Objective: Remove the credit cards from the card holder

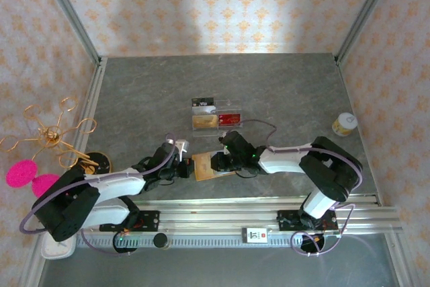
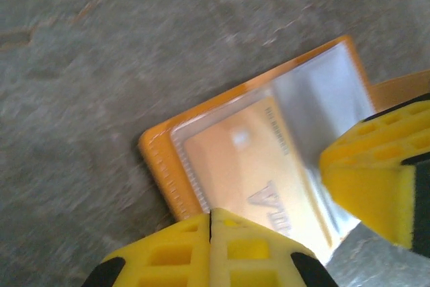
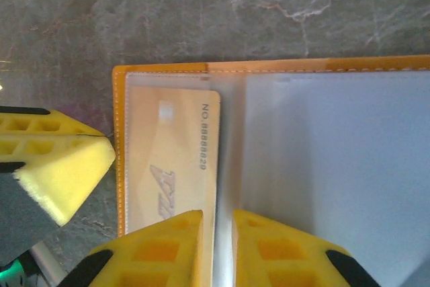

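The orange-tan card holder (image 1: pixel 203 168) lies open on the grey table between my two grippers. A gold credit card (image 3: pixel 171 159) sits in its left clear sleeve (image 2: pixel 242 166); the right sleeve (image 3: pixel 336 159) looks empty. My left gripper (image 2: pixel 211 216) is shut, its tips on the holder's outer edge (image 2: pixel 161 166). My right gripper (image 3: pixel 217 233) stands a narrow gap apart, tips down on the holder (image 3: pixel 161 68) astride the card's inner edge. Farther back on the table lie a gold card (image 1: pixel 205 121), a red card (image 1: pixel 230 119) and a dark card (image 1: pixel 203 103).
A clear acrylic piece (image 1: pixel 227 107) stands by the loose cards. A small yellow-lidded jar (image 1: pixel 344 124) is at the right wall. A gold wire stand (image 1: pixel 50 136) with pink discs (image 1: pixel 21 173) is at the left. A metal rail (image 1: pixel 269 206) runs along the near edge.
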